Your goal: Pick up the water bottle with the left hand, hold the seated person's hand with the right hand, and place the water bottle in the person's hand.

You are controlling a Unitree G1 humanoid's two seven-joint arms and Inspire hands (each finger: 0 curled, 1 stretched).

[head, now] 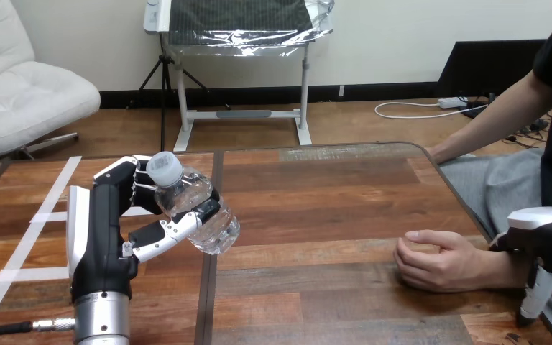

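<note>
Left robot hand [108, 233] clamped round tilted bottle [200, 214] (raised off the surface [330, 201]). Right robot hand [546, 231] at person's wrist [499, 263], right edge; state cannot be told.

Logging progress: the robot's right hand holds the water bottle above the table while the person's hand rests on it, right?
No: the head view shows the left hand holding the water bottle above the table; the person's hand does rest on it.

The black left hand [102, 237] has a long white shell and black-and-white jointed fingers [164, 236]. Its round forearm [102, 320] is shiny silver. The black right hand [546, 231] has a smooth white shell on top too.
</note>
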